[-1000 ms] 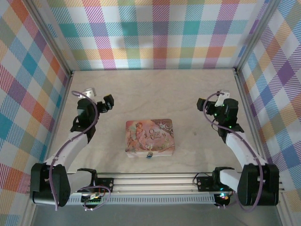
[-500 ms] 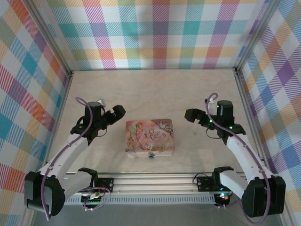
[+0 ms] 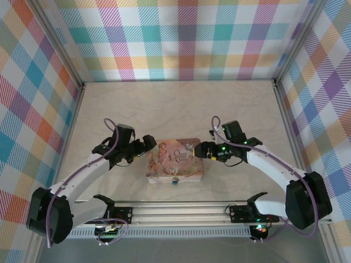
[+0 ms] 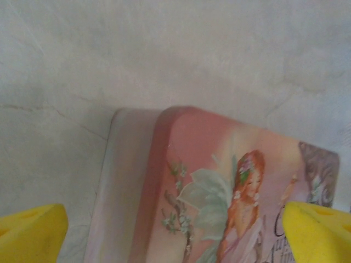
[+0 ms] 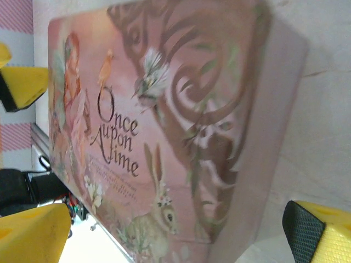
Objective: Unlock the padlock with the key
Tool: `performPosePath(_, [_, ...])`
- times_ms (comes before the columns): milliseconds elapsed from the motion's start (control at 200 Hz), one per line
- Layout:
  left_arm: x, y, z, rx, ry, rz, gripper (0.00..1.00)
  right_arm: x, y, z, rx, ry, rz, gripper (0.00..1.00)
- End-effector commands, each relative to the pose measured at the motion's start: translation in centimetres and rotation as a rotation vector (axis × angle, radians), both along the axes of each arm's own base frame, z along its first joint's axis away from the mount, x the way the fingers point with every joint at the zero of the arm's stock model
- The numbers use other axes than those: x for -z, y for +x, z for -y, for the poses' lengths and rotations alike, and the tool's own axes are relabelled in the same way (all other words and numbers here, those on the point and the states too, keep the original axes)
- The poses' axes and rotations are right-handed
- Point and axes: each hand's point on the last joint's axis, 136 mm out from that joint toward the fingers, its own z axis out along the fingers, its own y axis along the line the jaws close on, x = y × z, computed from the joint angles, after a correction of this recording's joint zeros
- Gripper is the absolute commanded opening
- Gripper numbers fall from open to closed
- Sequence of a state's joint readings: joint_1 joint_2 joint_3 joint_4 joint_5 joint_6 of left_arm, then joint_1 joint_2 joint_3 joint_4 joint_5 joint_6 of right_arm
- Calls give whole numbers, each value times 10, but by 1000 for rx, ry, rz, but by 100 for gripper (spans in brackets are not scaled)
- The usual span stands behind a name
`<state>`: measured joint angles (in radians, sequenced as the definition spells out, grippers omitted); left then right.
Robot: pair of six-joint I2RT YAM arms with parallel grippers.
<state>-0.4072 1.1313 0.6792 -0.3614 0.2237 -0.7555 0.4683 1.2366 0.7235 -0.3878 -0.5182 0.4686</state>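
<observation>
Both my arms have swung inward since a second ago. My left gripper (image 3: pixel 148 144) and right gripper (image 3: pixel 204 149) now flank the one pink illustrated rectangular tin box (image 3: pixel 174 159), jaws spread wide, holding nothing. One tiny blue padlock (image 3: pixel 175 179) sits at the box's near edge.

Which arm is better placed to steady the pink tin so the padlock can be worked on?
Right, narrowly. The right gripper, open, squarely faces one side of the pink tin; the left gripper, also open, sits at its far corner, farther from the padlock.
</observation>
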Motion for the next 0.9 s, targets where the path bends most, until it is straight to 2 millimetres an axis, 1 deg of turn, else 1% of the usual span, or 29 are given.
performPosePath(0, [9,-5,16,36,-36,-44,100,6,-17,-10,-26,17,-70,100])
performPosePath(65, [13,-5,22,51,-32,-58,100,10,-23,-14,-27,26,-92,100])
performPosePath(225, [8,2,36,80,-38,-48,100,14,-30,-20,-35,36,-111,100])
performPosePath(315, [4,7,43,93,-48,-40,100,11,-29,-23,-44,38,-102,100])
performPosePath(435, [4,10,53,116,-61,-55,100,7,-26,-28,-52,50,-101,100])
performPosePath(450, [-1,16,56,118,-75,-27,100,7,-26,-29,-54,51,-101,100])
performPosePath(490, [-4,20,59,122,-79,-15,100,6,-24,-32,-56,55,-100,100])
performPosePath(645, [-11,36,64,130,-55,12,100,0,-11,-40,-50,71,-77,100])
performPosePath(745, [-16,50,69,147,-29,36,100,-6,3,-46,-48,66,-38,100])
performPosePath(770, [-11,49,67,148,-6,10,100,-6,7,-46,-43,60,-30,100])
performPosePath(840, [-12,61,65,136,30,22,100,-7,19,-51,-32,56,-11,100])
performPosePath(895, [-8,71,62,120,64,25,100,-6,28,-54,-23,49,0,100])
